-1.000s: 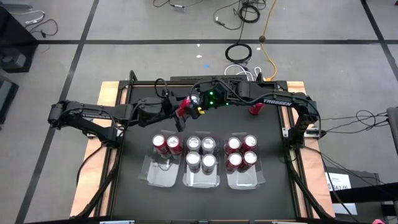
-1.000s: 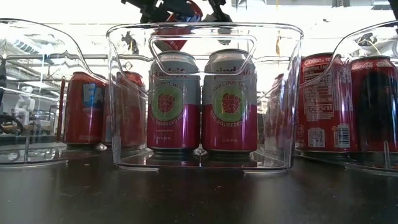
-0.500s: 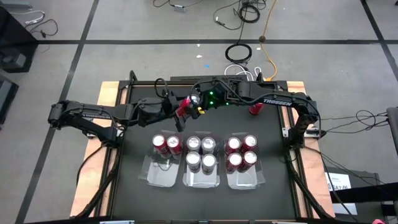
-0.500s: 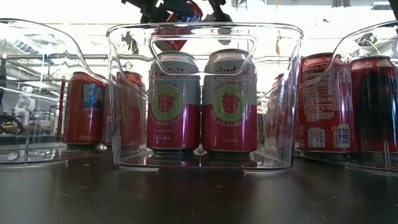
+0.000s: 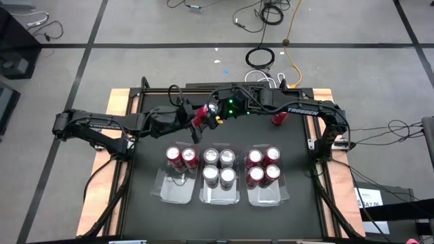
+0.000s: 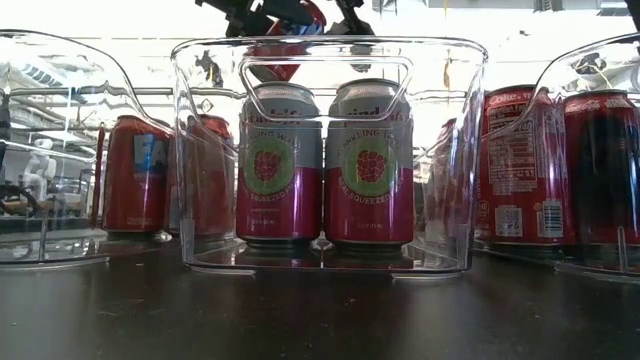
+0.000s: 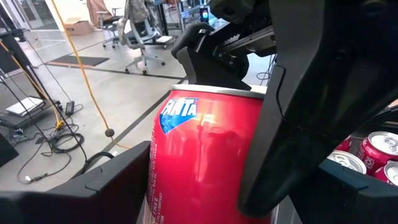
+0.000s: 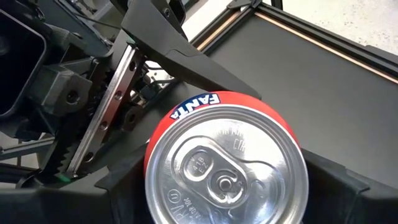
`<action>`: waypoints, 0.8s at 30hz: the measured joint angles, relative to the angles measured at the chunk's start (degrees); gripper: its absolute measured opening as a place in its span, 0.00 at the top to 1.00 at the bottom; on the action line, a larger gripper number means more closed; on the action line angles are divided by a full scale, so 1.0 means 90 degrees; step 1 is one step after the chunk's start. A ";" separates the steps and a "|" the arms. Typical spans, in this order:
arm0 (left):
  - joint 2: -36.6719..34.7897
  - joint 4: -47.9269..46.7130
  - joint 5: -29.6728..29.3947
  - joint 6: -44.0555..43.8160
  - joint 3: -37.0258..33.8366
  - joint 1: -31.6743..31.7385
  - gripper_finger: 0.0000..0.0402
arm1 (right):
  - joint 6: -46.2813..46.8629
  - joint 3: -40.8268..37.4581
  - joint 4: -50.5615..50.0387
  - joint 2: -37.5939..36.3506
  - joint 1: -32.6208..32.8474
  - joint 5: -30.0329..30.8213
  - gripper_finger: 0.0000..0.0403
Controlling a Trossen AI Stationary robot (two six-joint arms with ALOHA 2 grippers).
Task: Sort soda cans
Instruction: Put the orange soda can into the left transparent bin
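Observation:
A red Fanta can [image 5: 201, 116] hangs in the air over the far middle of the table, between both grippers. My left gripper [image 5: 194, 122] reaches it from the table's left, my right gripper [image 5: 213, 112] from the right. Both are shut on it. The left wrist view shows the can's red side [image 7: 199, 155], the right wrist view its silver top [image 8: 227, 171]. Below, three clear trays hold standing cans: two red ones [image 5: 182, 157], several silver-and-pink ones [image 5: 218, 167], several red ones [image 5: 263, 167]. The low view shows the grippers only at its top edge [image 6: 290, 14]. My left gripper pinches the can's red side wall [image 7: 165, 174] between its two fingers [image 7: 81, 186], coming roughly level from the table's left, fingers across the can. The can is lifted clear of the table. My right gripper has a finger [image 8: 118, 180] on each side of the can's body just below the top rim [image 8: 205, 102], slanting down from above and the right. The wrist views show fingers against the can's sides.
One more red can [image 5: 277, 119] stands on the black mat near the far right edge, under the right arm. The trays' handled walls [image 6: 325, 60] rise along the near half of the table. Bare mat lies between the trays and the grippers.

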 joint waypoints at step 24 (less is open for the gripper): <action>0.0005 -0.0006 0.0024 0.0005 0.0000 -0.0002 0.17 | -0.0149 0.0005 0.0068 -0.0089 0.0000 -0.0024 0.04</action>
